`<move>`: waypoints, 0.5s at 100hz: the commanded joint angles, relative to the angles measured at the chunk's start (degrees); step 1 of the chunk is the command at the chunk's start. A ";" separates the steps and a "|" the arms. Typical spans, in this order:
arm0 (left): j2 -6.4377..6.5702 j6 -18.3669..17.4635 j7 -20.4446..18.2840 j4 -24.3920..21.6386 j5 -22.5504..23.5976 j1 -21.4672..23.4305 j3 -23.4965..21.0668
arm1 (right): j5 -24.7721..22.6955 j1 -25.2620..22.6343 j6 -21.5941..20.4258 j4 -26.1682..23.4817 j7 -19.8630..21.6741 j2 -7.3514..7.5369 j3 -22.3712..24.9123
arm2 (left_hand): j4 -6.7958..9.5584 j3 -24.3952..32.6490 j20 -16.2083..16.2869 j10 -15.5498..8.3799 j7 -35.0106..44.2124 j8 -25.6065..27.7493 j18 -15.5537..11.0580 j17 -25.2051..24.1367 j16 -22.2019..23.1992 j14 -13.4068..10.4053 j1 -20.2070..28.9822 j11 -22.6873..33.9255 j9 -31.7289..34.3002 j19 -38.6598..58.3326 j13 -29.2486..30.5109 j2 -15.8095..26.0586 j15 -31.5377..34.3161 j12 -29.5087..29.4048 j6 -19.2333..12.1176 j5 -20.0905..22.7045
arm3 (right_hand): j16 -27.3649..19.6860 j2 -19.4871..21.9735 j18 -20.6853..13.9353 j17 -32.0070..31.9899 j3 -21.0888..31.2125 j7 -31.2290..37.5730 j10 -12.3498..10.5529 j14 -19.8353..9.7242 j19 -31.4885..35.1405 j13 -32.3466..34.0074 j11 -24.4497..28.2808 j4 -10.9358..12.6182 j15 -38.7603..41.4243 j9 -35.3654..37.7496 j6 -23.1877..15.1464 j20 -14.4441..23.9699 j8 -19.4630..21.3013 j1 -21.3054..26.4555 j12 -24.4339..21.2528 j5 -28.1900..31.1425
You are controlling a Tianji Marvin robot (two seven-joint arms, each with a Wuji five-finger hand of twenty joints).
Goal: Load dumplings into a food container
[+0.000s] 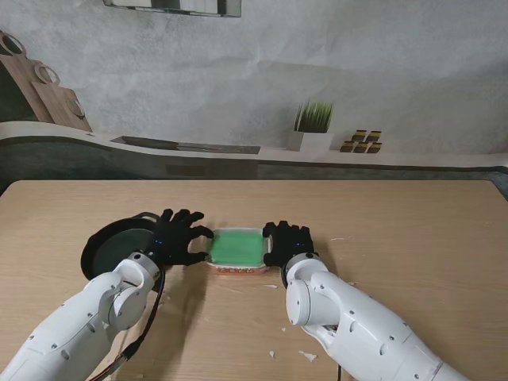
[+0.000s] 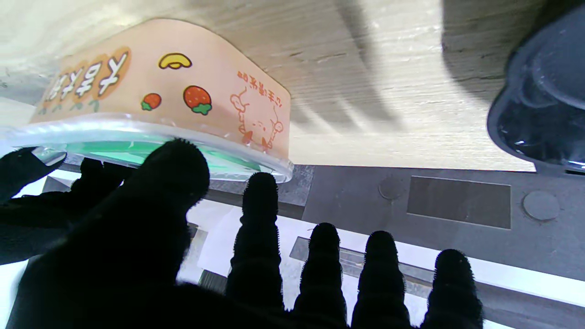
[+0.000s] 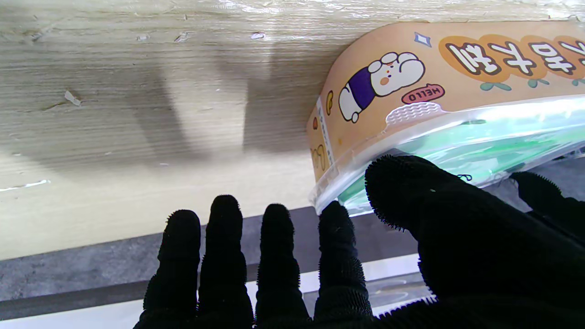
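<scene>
food container [image 1: 236, 249] sits on the wooden table [image 1: 397, 230], near the middle and toward the far side, closed under a clear lid [image 1: 236, 245] with green showing through; its peach-coloured wall carries cartoon prints, strawberries and a rabbit-like figure. left hand [image 1: 179, 236] in a black glove lies at the container's left end, fingers spread and pointing away from the robot, thumb toward the lid edge. left wrist view: thumb [image 2: 169, 183] overlaps the lid rim, the other four fingers stretched apart past the container [image 2: 183, 91]; whether the thumb presses the lid or only hovers over it cannot be told. right hand [image 1: 287, 241], also gloved, mirrors it at the right end. right wrist view: thumb [image 3: 411, 183] over the lid corner, four fingers straight and spread apart beside the container wall [image 3: 388, 82]. neither hand curls around anything. a dark round plate [image 1: 111, 244] lies on the table just left of the left hand, partly under it. small pale flecks [image 1: 307, 355] scattered on the table nearer the robot.
</scene>
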 commanded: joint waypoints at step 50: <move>0.36 4.37 -6.60 0.19 0.25 -0.42 1.86 | 1.07 -0.64 3.24 3.36 3.52 0.00 -2.77 | 0.08 -4.40 -0.88 -1.48 -7.47 -4.23 -0.48 -1.83 -1.41 -0.64 -1.51 -2.39 -0.53 -0.97 -2.01 -1.86 -2.77 -1.96 4.61 -2.90 | -0.15 -5.30 -1.55 -1.13 -3.14 0.03 -1.20 -1.33 0.22 -2.30 -0.28 -1.82 0.39 -1.26 7.62 -0.36 -0.77 1.44 -0.22 0.23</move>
